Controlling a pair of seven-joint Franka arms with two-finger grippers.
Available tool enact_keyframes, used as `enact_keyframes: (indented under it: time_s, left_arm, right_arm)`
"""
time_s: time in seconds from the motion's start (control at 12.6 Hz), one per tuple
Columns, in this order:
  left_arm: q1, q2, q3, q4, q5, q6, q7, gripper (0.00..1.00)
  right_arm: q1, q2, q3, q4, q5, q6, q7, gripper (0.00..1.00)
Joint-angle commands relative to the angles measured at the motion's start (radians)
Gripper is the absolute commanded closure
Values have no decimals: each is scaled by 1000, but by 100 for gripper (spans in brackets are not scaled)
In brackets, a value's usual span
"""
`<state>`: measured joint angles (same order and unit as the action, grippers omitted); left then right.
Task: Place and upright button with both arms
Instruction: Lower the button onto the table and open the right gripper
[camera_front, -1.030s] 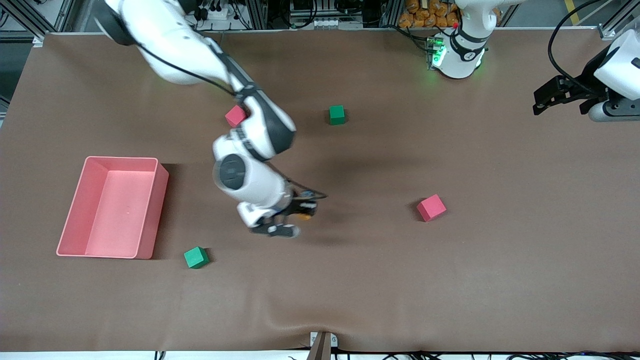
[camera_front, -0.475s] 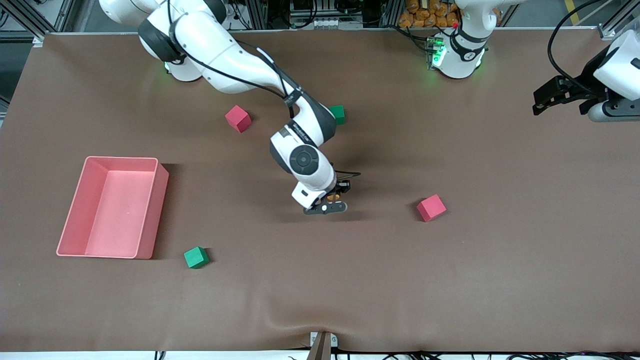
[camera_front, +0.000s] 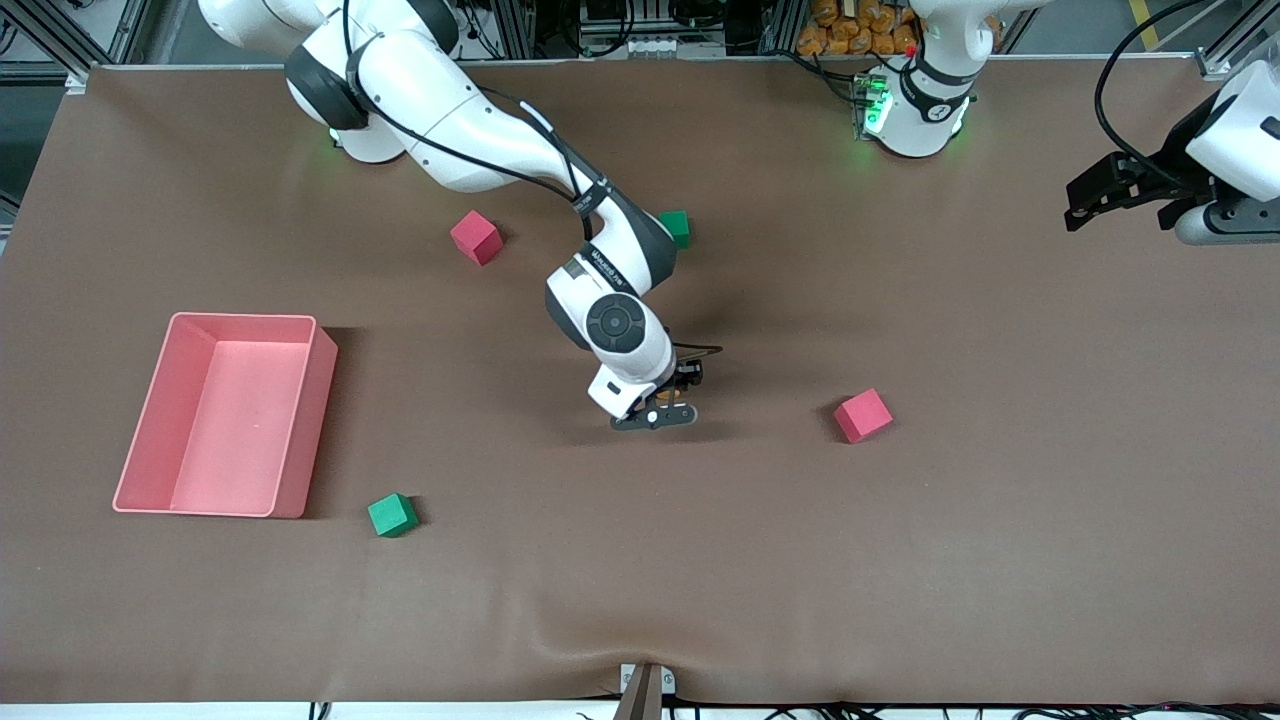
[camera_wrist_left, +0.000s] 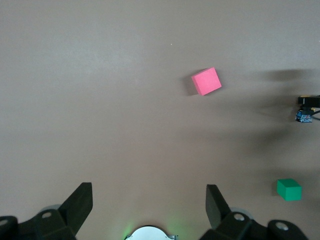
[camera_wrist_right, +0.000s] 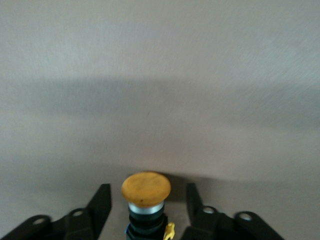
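The button (camera_wrist_right: 146, 192), with a round orange cap on a black body, lies on its side between the fingers of my right gripper (camera_wrist_right: 148, 196). The fingers (camera_wrist_right: 102, 200) flank it with a small gap on each side, so the jaws are open. In the front view the right gripper (camera_front: 668, 398) is low at the table's middle and its wrist hides most of the button. My left gripper (camera_front: 1085, 200) is open and empty, held in the air at the left arm's end of the table; its fingers (camera_wrist_left: 82, 197) are wide apart.
A pink bin (camera_front: 150, 440) stands at the right arm's end. Red cubes (camera_front: 476, 237) (camera_front: 862, 415) and green cubes (camera_front: 392, 515) (camera_front: 678, 226) lie scattered. The left wrist view shows a red cube (camera_wrist_left: 206, 81) and a green cube (camera_wrist_left: 289, 189).
The right arm swung toward the left arm's end of the table and lowered over the middle. The left arm has not moved.
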<state>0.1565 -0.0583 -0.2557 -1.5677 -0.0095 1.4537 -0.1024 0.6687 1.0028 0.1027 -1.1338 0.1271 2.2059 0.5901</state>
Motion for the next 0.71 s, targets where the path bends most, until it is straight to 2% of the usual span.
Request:
enact_keyframes:
  time_s: [0.0,0.24,0.32,0.63]
  left_arm:
    - [5,3,-4,12,-6,1,16,0]
    - [5,3,-4,12,-4,8,16,0]
    - [6,3,-4,12,-4,8,16,0]
    - [6,5,-4,12,-4,10,16,0]
  right_arm:
    - [-47,-41,11,51,-15,-73,10,0]
    - [-151,-185,0,74,-26,-284,5,0]
    - [-209,-226,3,74,-53,-355,-9,0]
    - [-415,-377,6,74,-64,-578,-136,0]
